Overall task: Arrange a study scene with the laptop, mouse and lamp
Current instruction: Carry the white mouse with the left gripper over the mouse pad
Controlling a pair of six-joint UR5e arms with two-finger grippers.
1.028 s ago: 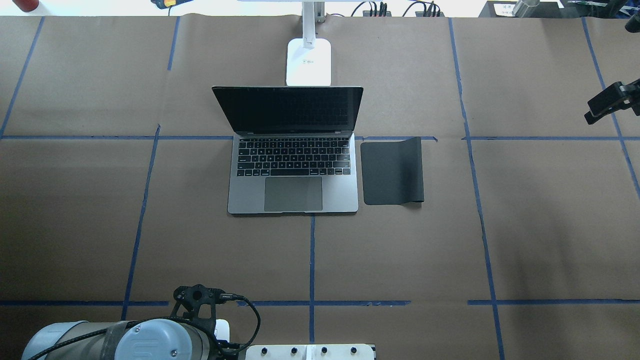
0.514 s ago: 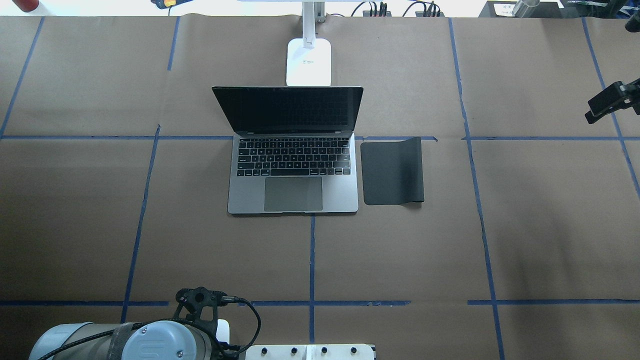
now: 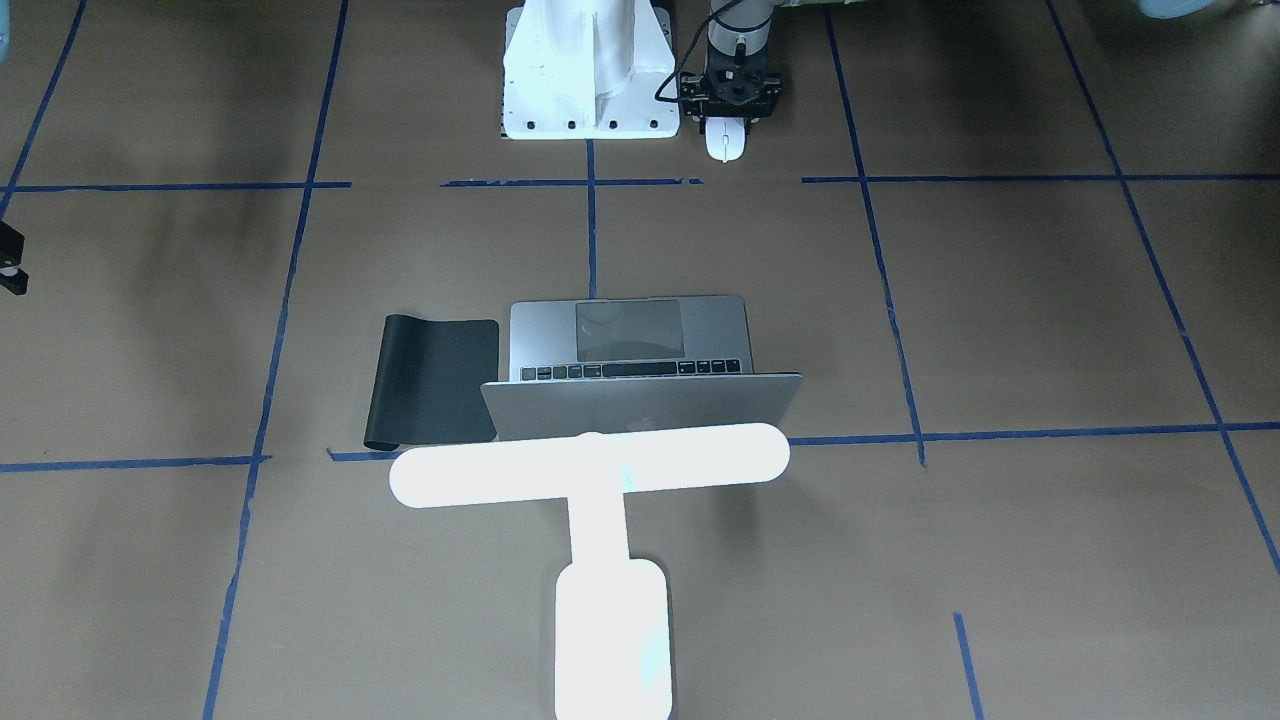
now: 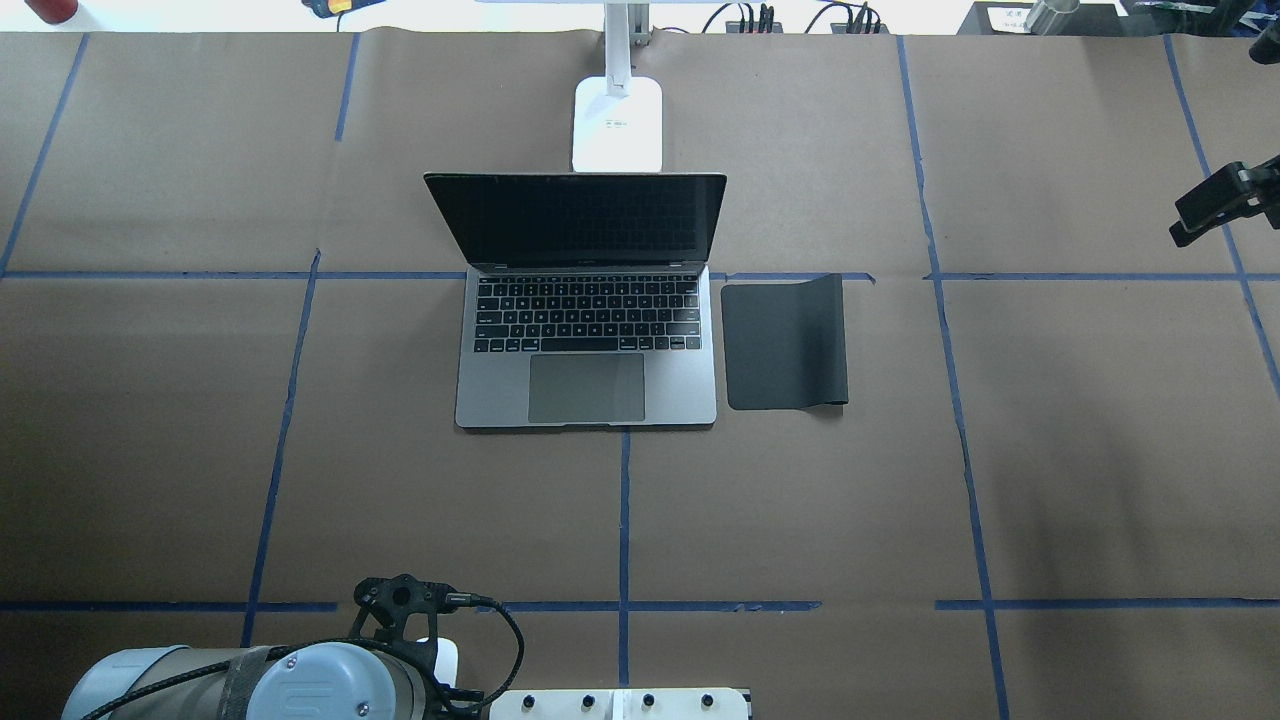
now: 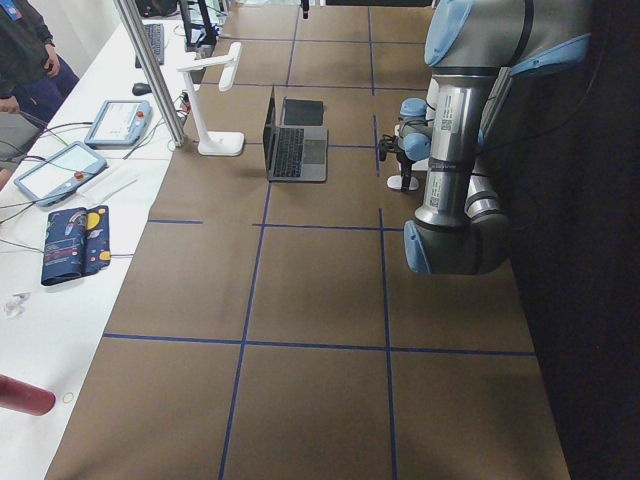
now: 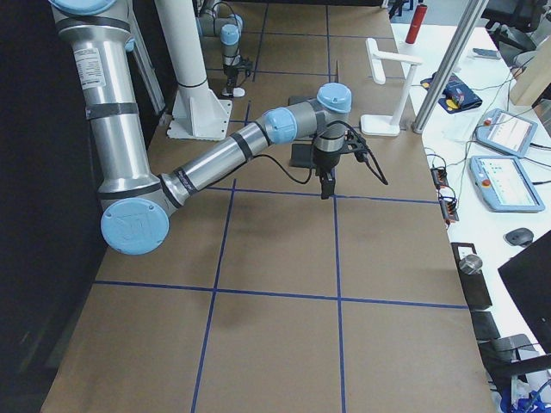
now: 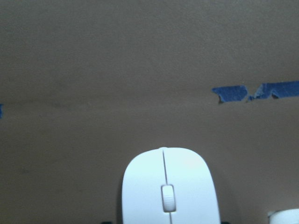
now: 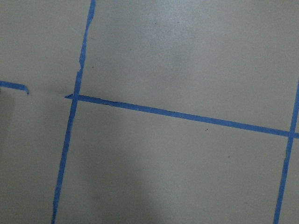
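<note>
Progress, judged from the layout, stands at two items of three. Order below follows the overhead view, left to right.

1. Left end effector (image 3: 735, 115): positioned low over the desk (image 4: 150, 450), close to the robot base. The mouse (image 3: 724, 142) lies directly under it, its front end projecting toward the laptop. The wrist camera shows the mouse centred at the bottom of its view. The fingers are not yet clamped on the mouse, still spread beside it.
2. Laptop (image 4: 588, 350): at desk centre, lid open, keyboard facing the robot. Placement appears complete.
3. Lamp (image 4: 617, 125): upright just behind the laptop lid, its bar head over the lid. Placement appears complete.
4. Mat (image 4: 785, 340): just beside the laptop's right edge, nothing on it.
5. Right end effector (image 4: 1205, 210): at the far right edge, above bare desk, well apart from all items. Finger position cannot be determined.

Outstanding: move the mouse, well apart from the mat, onto it.
</note>
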